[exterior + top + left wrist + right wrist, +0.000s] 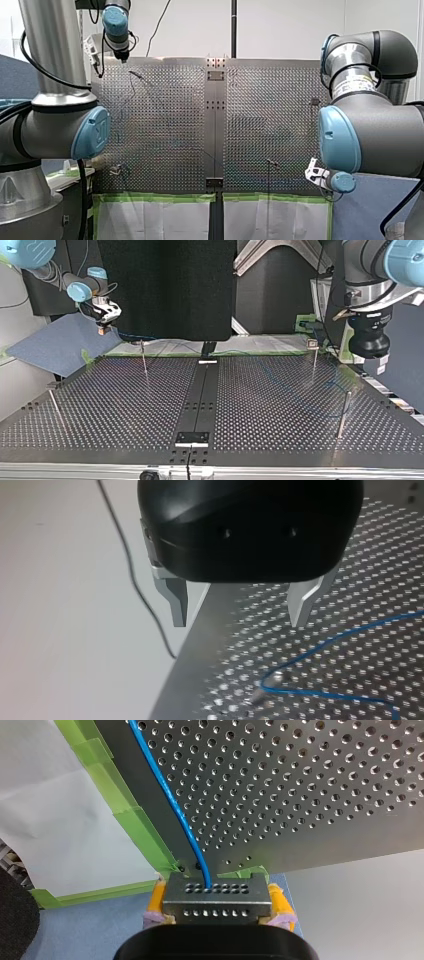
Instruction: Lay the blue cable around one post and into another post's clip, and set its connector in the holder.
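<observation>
Wide perforated metal table in the front view, solid strip down its centre. One big grey arm with blue caps at each side: my left arm, my right arm. Blue-grey mat off the table's far left corner in the top view. White paper sheet and green tape along the edge there.

Above the table's right edge in the top view, my left gripper: black body, metal fingers, jaws released and spread wide, nothing between them.

Off the far left corner, above the mat, my right gripper: yellow pads, jaws clenched on the small grey metal block connector with two rows of holes.

Thin upright metal rods in the top view: far left post, far right post, near left post, near right post. Small square head atop the far right one.

Thin blue cable: one end in the connector's top face, from there over the table edge onto the perforated surface. Further along, a loose bend flat on the plate ahead of my left gripper. Contact with any post: cannot tell.
</observation>
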### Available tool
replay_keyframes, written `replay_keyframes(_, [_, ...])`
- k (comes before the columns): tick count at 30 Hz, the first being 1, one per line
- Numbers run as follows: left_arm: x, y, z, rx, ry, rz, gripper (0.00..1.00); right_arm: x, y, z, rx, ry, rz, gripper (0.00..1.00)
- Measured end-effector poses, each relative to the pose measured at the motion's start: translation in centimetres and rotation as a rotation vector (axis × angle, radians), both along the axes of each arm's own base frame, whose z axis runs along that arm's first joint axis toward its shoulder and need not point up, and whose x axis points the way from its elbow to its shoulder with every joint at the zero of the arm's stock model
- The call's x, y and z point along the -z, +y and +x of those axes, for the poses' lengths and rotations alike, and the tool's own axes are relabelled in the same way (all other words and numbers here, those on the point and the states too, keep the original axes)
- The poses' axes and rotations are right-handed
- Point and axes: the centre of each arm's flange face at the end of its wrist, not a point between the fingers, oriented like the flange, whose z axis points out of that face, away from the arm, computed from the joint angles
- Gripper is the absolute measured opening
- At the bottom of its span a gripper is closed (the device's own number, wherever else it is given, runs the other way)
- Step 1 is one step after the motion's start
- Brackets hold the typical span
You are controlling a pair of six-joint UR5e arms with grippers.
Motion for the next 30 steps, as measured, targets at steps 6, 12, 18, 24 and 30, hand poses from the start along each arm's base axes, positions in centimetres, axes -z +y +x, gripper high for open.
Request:
replay_keyframes(6, [1.1,-0.2,0.1,0.022,0.079,0.039,1.0,0.0,0.0,0.0,-0.001,0.0,0.001,0.0])
replay_keyframes(12, [2.0,-0.3,0.0,0.034,0.161,0.085,1.0,0.0,0.0,0.1,-0.002,0.001,0.001,0.0])
replay_keyframes(18, [2.3,-0.1,-0.6,0.026,0.228,0.132,1.0,0.0,0.0,0.1,-0.003,0.001,0.0,0.0])
replay_keyframes(24, [2.6,-0.1,-1.3,0.032,0.289,0.175,1.0,0.0,0.0,0.2,-0.003,0.001,0.0,0.0])
replay_keyframes(30, [2.8,-0.1,-1.9,0.049,0.352,0.218,1.0,0.0,0.0,0.2,-0.003,0.001,0.0,0.0])
